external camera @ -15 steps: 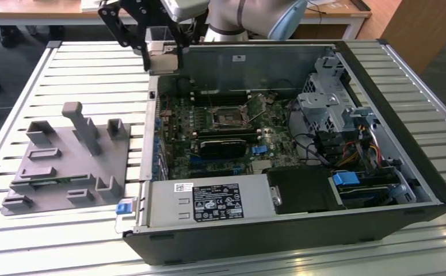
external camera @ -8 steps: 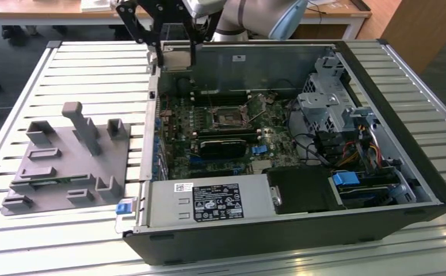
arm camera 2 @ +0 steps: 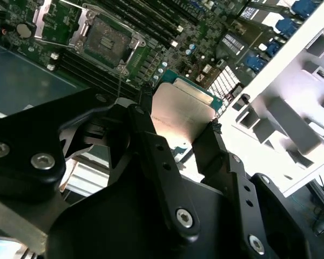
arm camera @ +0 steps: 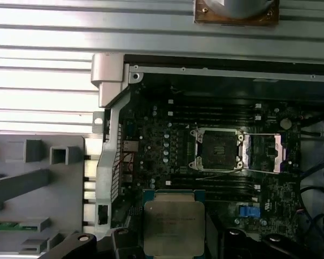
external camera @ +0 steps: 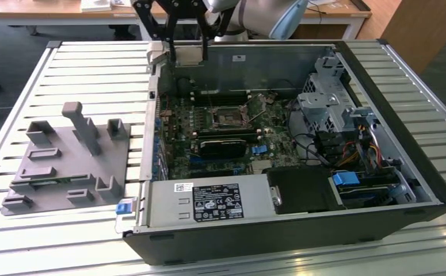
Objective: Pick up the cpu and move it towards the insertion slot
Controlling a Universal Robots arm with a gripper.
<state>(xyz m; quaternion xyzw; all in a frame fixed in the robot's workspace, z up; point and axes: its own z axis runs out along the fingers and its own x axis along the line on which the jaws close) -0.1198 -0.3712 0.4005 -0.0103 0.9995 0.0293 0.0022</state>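
My gripper [external camera: 190, 57] is shut on the cpu [external camera: 190, 54], a flat square chip with a silvery lid, held by two opposite edges. In the exterior view it hangs above the back left corner of the open computer case. The insertion slot [external camera: 227, 115], a metal-framed socket with a dark centre and a thin wire lever, lies on the motherboard below and nearer the case's middle. In both wrist views the cpu [arm camera 2: 183, 110] [arm camera: 174, 221] sits between the black fingers [arm camera 2: 148, 140], apart from the insertion slot [arm camera 2: 105, 38] [arm camera: 216, 148], whose frame stands open.
A grey plastic tray [external camera: 61, 167] with upright posts lies at the exterior view's left on the slatted table, holding a green memory stick [arm camera: 11, 225]. The case wall [external camera: 153, 103] stands between tray and motherboard. A drive cage [external camera: 326, 103] and cables [external camera: 346, 149] fill the case's right side.
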